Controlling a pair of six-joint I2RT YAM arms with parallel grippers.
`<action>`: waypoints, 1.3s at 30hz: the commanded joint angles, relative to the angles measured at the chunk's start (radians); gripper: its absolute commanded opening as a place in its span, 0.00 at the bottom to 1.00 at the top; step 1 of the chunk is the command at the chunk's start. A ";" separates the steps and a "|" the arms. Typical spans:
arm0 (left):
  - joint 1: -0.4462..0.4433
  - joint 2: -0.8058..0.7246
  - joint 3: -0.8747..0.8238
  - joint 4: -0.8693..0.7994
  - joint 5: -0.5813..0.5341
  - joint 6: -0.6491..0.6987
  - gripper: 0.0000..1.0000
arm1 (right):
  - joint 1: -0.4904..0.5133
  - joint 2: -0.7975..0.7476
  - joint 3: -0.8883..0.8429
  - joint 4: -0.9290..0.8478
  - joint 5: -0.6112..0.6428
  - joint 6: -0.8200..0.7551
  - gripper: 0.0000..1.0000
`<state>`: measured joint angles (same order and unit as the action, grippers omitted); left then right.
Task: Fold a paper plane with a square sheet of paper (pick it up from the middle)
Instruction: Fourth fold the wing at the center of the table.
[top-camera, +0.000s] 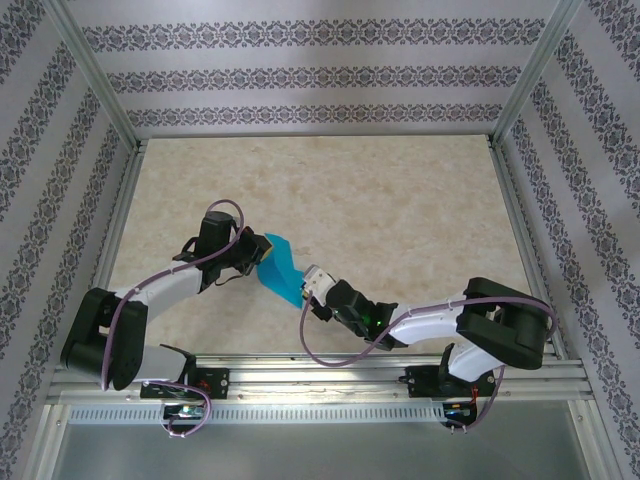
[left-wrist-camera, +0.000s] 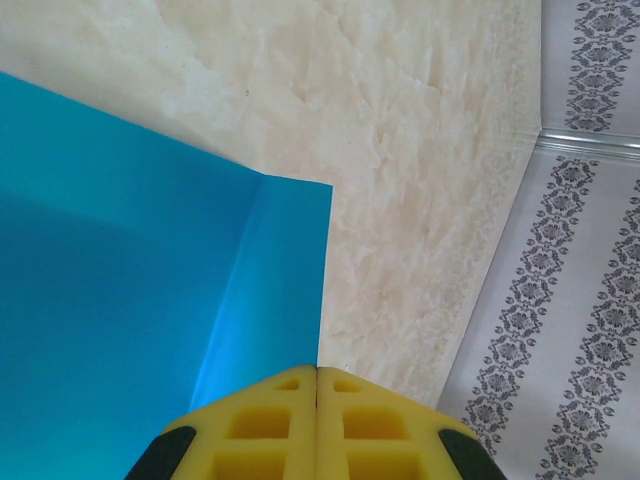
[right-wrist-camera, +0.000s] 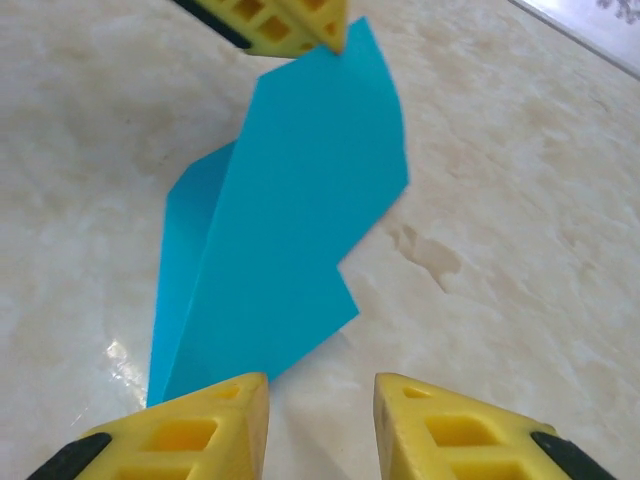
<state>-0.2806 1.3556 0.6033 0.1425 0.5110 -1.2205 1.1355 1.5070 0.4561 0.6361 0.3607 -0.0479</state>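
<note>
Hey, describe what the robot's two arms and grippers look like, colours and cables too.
Both the left arm and right arm have white links between bulky black joints, with a thin purple cable looping loosely along each. The left gripper and right gripper each end in two wedge-shaped yellow fingers with square cut-out pockets and black patches on their outer sides.

my top camera hangs high behind the arm bases (top-camera: 185, 385), looking down and forward over the whole table (top-camera: 400, 200) from afar. the left wrist camera peers past the left gripper (left-wrist-camera: 317, 375) — very close on the teal paper (left-wrist-camera: 120, 300). the right wrist camera looks low across that same paper toward the left gripper, so all three views share it.
</note>
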 joint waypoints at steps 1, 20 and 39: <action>-0.010 -0.016 -0.007 0.016 -0.006 -0.001 0.00 | 0.014 0.032 0.040 0.029 -0.072 -0.075 0.34; -0.010 0.010 0.021 0.026 0.022 0.009 0.00 | 0.049 0.284 0.161 0.165 0.040 -0.031 0.36; -0.011 -0.008 0.000 0.006 0.009 0.019 0.17 | 0.033 0.265 0.104 0.184 0.048 0.001 0.10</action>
<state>-0.2813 1.3624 0.6044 0.1452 0.5220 -1.2148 1.1740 1.7939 0.5770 0.7975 0.4355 -0.0521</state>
